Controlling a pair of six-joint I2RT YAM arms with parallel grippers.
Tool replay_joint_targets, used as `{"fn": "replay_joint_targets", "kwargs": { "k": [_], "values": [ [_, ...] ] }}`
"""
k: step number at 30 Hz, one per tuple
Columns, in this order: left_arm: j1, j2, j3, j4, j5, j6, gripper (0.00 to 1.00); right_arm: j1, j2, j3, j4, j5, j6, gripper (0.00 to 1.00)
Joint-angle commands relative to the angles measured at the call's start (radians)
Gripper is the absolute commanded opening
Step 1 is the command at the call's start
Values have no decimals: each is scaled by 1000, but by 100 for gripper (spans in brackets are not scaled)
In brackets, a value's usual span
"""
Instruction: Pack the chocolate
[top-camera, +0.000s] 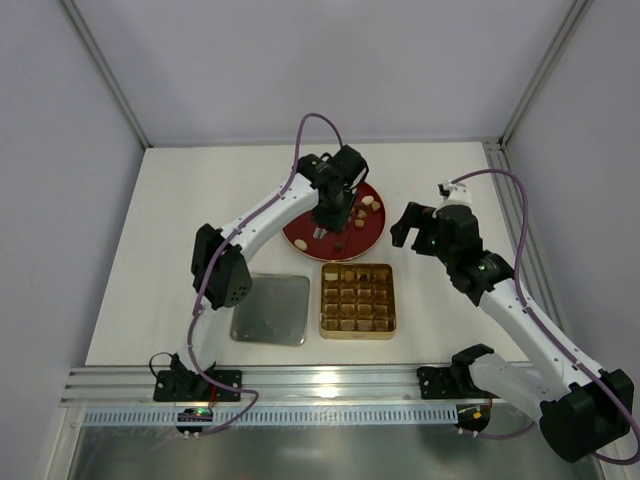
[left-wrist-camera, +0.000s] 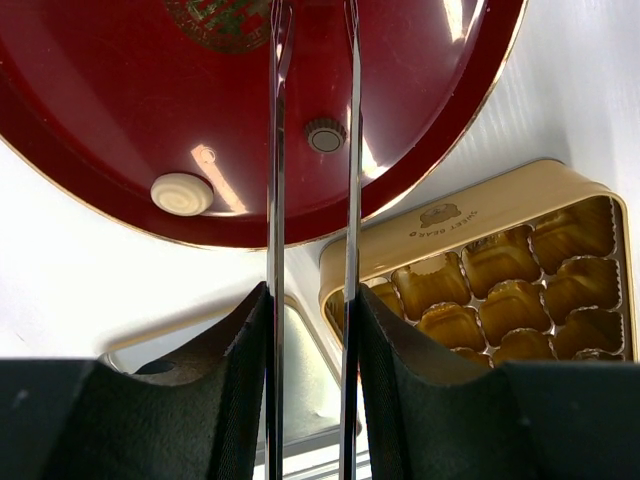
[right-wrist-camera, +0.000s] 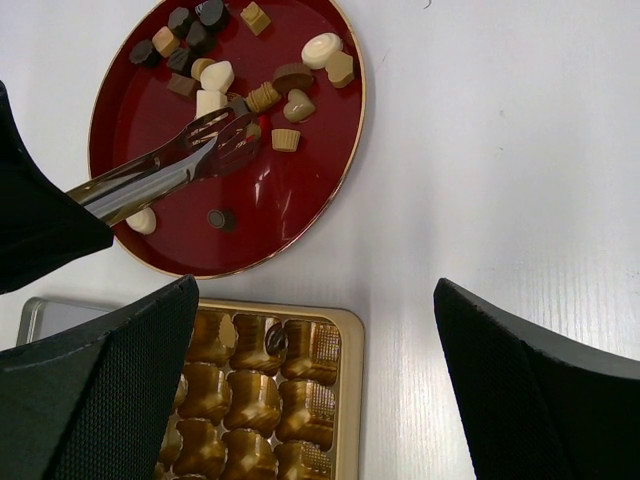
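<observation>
Tray (top-camera: 270, 310), silver, square, flat on the white table (top-camera: 150, 250). It lies nearer the arm bases than the left gripper and to its left, just beside the tin's left edge.

Left gripper (top-camera: 330, 212), poised over the plate. Its fingers (left-wrist-camera: 240, 330) are drawn narrow and clamped on a pair of metal tongs (left-wrist-camera: 275, 200), one blade against each finger. The tong tips reach out beyond the gripper, above the middle of the plate and close to the clustered pieces.

Plate (right-wrist-camera: 290, 190), round, dark red, gold rim. It sits directly beneath the left gripper, to the left of the right gripper.

Chocolate (right-wrist-camera: 225, 75), small pieces in dark brown, caramel and cream. Most are clustered on the plate's far side, at and beyond the tong tips. A cream round piece (left-wrist-camera: 182, 193) lies alone left of the blades. A small dark round piece (left-wrist-camera: 324, 134) shows between the blades in the left wrist view.

Tin (top-camera: 357, 328), gold, square, with a grid of gold-foil cells. It sits near the plate on the base side, between the two grippers. A few cells in its far row hold chocolate pieces; most others look empty.

Right gripper (top-camera: 412, 228), hanging above the table to the right of the plate and beyond the tin's far right corner. Its fingers (right-wrist-camera: 520, 400) are spread wide, with nothing held.
</observation>
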Motion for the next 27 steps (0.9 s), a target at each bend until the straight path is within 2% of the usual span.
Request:
{"fn": "replay_joint_targets", "kwargs": {
  "k": [1, 27],
  "values": [
    [9, 8, 44, 22, 22, 16, 37, -7, -6, 4, 23, -5, -12, 100],
    [38, 71, 96, 12, 48, 25, 36, -36, 0, 9, 26, -28, -25, 100]
  ]
}}
